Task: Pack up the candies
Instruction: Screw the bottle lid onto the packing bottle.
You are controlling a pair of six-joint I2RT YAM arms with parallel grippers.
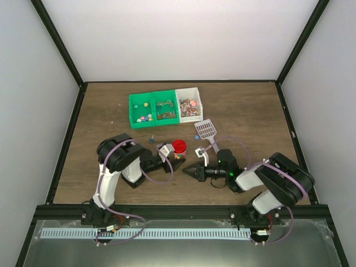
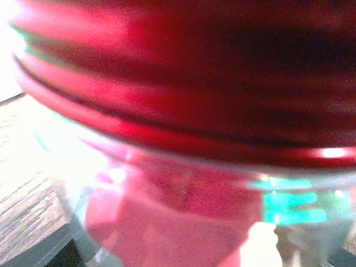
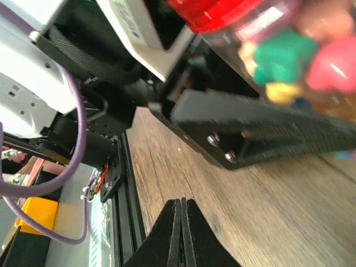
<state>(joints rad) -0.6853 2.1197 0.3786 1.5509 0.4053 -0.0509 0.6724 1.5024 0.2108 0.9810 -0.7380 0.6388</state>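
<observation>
Where the table (image 1: 250, 122) meets its far edge, candies (image 1: 189, 107) fill a white bin (image 1: 188, 90), with fewer in the adjoining green two-compartment bin (image 1: 133, 108). Jar (image 2: 167, 222), red lid (image 1: 178, 146), upright at mid-table: clamped between the left gripper's (image 1: 175, 156) fingers. Right gripper (image 1: 186, 171): fingers pressed together, empty, tips toward the jar, near it. Scoop (image 1: 206, 129): flat on the table beyond the right gripper.

Red lid (image 2: 178, 72) glossy, ribbed — jar (image 2: 167, 217) clear, shiny; table (image 3: 261, 217) matt wood grain; fingers (image 3: 164, 240) matt black.
</observation>
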